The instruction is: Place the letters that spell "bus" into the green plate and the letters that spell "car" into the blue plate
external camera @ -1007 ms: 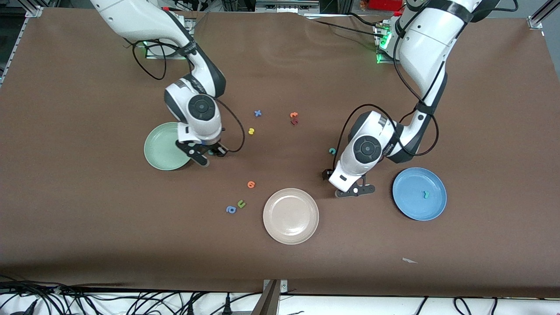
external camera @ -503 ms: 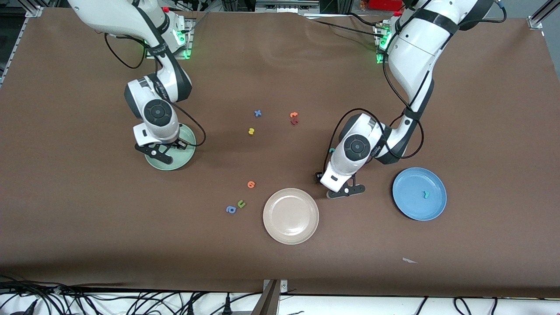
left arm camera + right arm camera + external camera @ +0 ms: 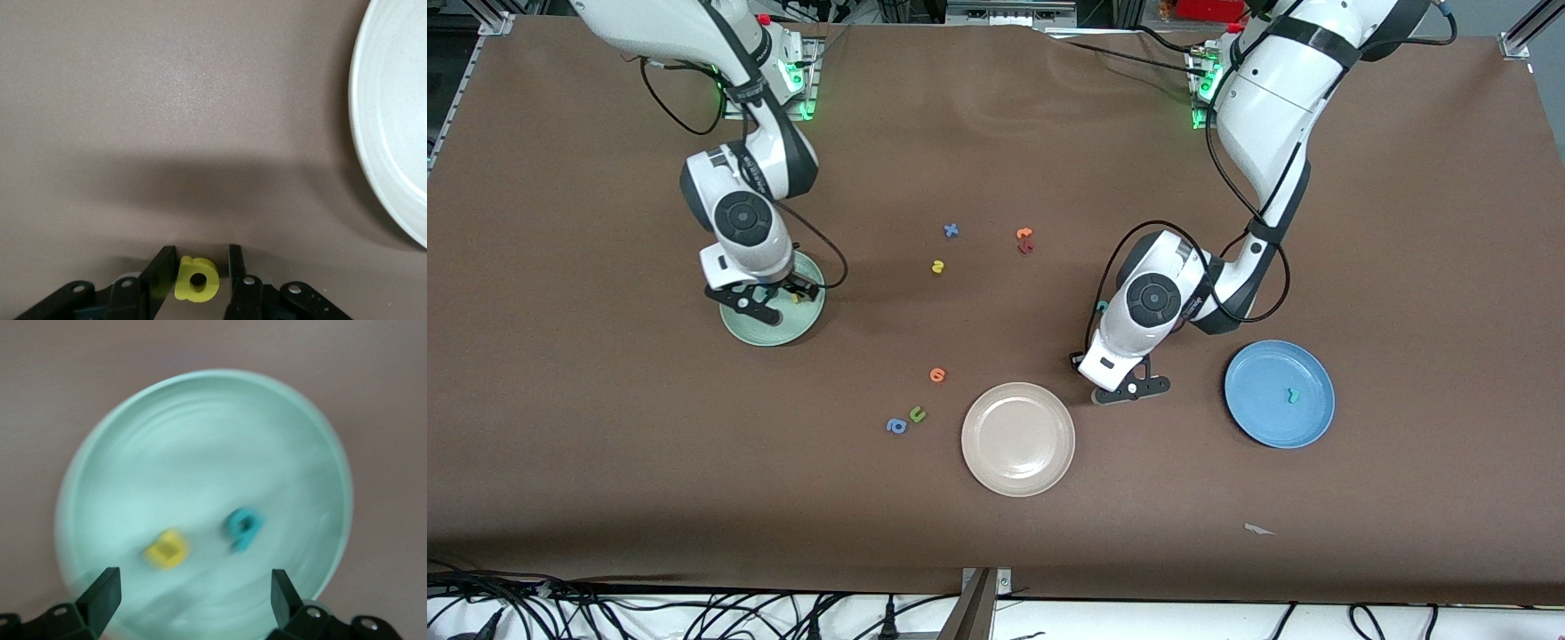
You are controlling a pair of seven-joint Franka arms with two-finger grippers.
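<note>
My right gripper [image 3: 775, 298] hangs open over the green plate [image 3: 769, 336]. In the right wrist view the green plate [image 3: 200, 453] holds a yellow letter [image 3: 167, 548] and a teal letter [image 3: 243, 527], both clear of my right gripper [image 3: 193, 593]. My left gripper [image 3: 1107, 378] is down at the table beside the cream plate. In the left wrist view the left gripper [image 3: 200, 267] has its jaws around the yellow "a" [image 3: 197, 278]: one finger touches it, the other stands a narrow gap off. The teal "c" [image 3: 1102, 307] peeks out by the left arm. The blue plate [image 3: 1263, 418] holds a teal letter [image 3: 1290, 396]. A yellow letter [image 3: 937, 266] lies mid-table.
The cream plate [image 3: 1017, 438] sits nearest the front camera; its rim [image 3: 393, 133] shows in the left wrist view. Loose letters lie about: blue "x" [image 3: 951, 230], an orange [image 3: 1024, 234] and dark red pair, an orange round one [image 3: 937, 374], green "u" [image 3: 917, 413], blue "a" [image 3: 895, 426].
My right arm swung from beside the green plate to over it and opened; the teal letter now lies in the plate. My left gripper shifted slightly toward the cream plate.
</note>
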